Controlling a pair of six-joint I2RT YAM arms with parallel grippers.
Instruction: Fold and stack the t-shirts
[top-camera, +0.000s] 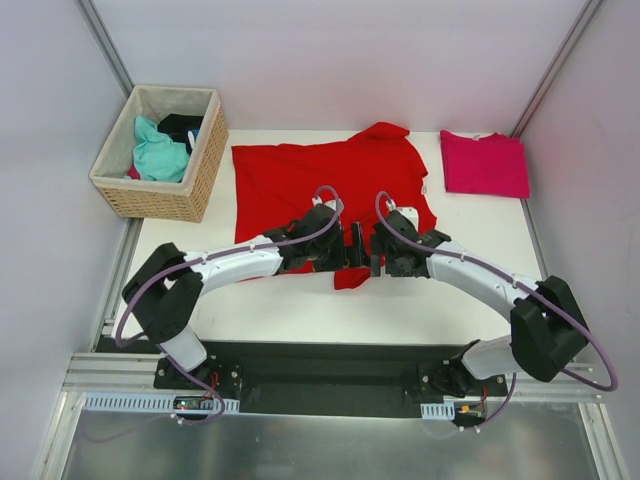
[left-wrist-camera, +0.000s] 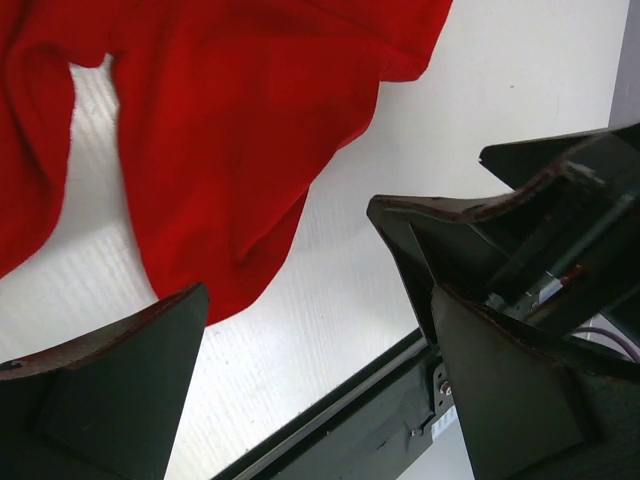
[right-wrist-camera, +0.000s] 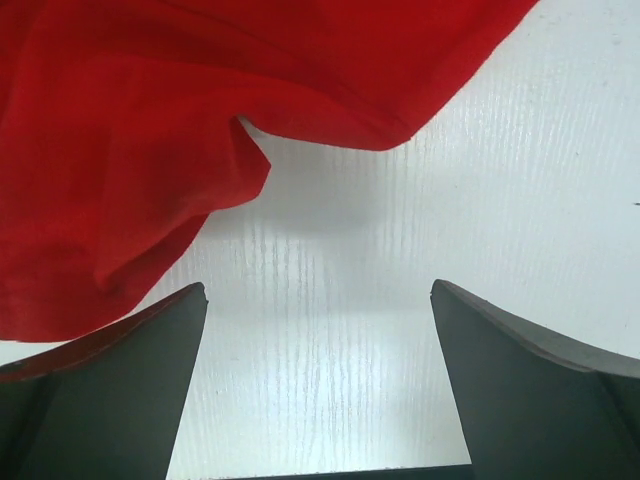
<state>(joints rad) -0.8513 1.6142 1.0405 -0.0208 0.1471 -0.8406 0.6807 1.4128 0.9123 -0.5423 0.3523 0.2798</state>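
A large red t-shirt (top-camera: 290, 180) lies spread across the middle of the table, with a rumpled flap at its near hem. A magenta-pink t-shirt (top-camera: 484, 163) lies folded flat at the back right. My left gripper (top-camera: 345, 252) and right gripper (top-camera: 382, 255) sit side by side over that near hem, almost touching. In the left wrist view the left gripper (left-wrist-camera: 318, 300) is open over bare table, with the red cloth (left-wrist-camera: 220, 130) just beyond its fingers. In the right wrist view the right gripper (right-wrist-camera: 318, 290) is open and holds nothing, and red cloth (right-wrist-camera: 150, 150) lies ahead to the left.
A woven wicker basket (top-camera: 125, 190) stands at the back left with teal and dark clothes in it. The black base rail (top-camera: 330, 375) runs along the near table edge. Metal frame posts rise at the back corners.
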